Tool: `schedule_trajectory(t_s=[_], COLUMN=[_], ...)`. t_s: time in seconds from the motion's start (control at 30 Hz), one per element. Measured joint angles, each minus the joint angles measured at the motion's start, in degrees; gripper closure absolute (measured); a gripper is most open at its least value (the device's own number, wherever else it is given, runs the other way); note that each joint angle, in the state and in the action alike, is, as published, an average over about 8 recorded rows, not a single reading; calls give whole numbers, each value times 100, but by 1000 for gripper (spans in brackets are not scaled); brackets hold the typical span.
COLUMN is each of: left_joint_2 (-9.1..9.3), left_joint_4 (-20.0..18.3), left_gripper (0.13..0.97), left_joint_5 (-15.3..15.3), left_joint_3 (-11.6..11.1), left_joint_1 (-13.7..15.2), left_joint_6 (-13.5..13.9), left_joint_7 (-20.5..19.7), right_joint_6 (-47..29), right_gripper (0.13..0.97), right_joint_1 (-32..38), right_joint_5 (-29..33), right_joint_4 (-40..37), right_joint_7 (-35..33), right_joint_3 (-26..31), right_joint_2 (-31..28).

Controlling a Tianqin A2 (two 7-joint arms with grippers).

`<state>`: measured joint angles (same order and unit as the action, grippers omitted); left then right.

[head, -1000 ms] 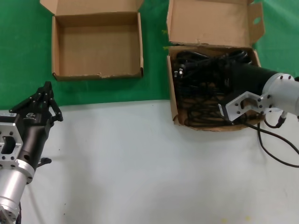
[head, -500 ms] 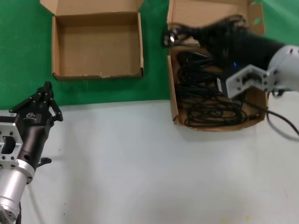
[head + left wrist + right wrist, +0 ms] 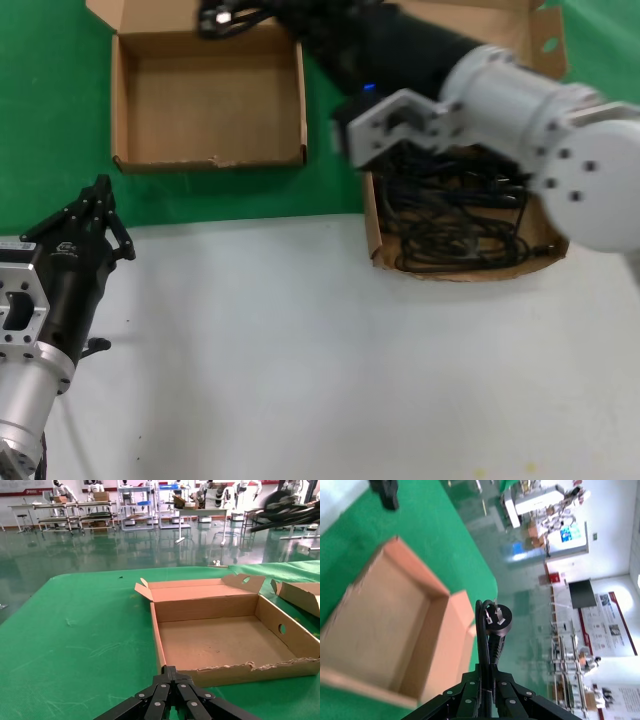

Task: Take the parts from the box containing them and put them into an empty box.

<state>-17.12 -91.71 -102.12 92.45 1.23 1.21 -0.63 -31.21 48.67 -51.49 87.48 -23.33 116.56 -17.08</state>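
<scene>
Right arm [image 3: 500,95] hides much of slotted box [image 3: 535,45]; carried cord [image 3: 225,15] blurred.

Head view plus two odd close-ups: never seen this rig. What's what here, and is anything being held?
It is a robot with two arms, each ending in jaws. The wide picture looks down from its head; the other two come from cameras on its wrists. On the green mat lie an empty box and a box of cords holding black power cords. The right gripper has its jaws shut on a power cord, plug uppermost, and is over the back of the empty box. The left gripper waits near the table's left edge, jaws shut, holding nothing.
</scene>
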Motion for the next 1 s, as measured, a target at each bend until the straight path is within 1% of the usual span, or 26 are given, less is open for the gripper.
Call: schedule_trajectory(t_s=[0.13, 0.27, 0.47, 0.63, 0.73, 0.83, 0.9, 1.0], left_joint_2=[0, 0, 0, 0, 0, 0, 0, 0], left_joint_4=[0, 0, 0, 0, 0, 0, 0, 0], left_gripper=[952, 952, 952, 952, 952, 952, 952, 952], left_joint_5=[0, 0, 0, 0, 0, 0, 0, 0], left_joint_3=[0, 0, 0, 0, 0, 0, 0, 0], left_joint_1=[0, 0, 0, 0, 0, 0, 0, 0], left_joint_6=[0, 0, 0, 0, 0, 0, 0, 0], left_joint_7=[0, 0, 0, 0, 0, 0, 0, 0], right_joint_6=[268, 583, 998, 1205, 1258, 1267, 1256, 1220], right_gripper=[916, 916, 913, 910, 886, 863, 847, 847], right_joint_1=[77, 124, 154, 149, 145, 125, 91, -7], right_joint_5=[-202, -575, -1367, -2109, -2455, -2626, -2617, -2426], right_joint_4=[-444, -944, -1693, -2135, -2240, -2183, -2037, -1674], right_joint_7=[-235, -598, -1399, -2185, -2533, -2664, -2609, -2356], right_joint_3=[239, 495, 836, 920, 880, 817, 761, 624], right_joint_2=[347, 606, 840, 961, 997, 967, 901, 751])
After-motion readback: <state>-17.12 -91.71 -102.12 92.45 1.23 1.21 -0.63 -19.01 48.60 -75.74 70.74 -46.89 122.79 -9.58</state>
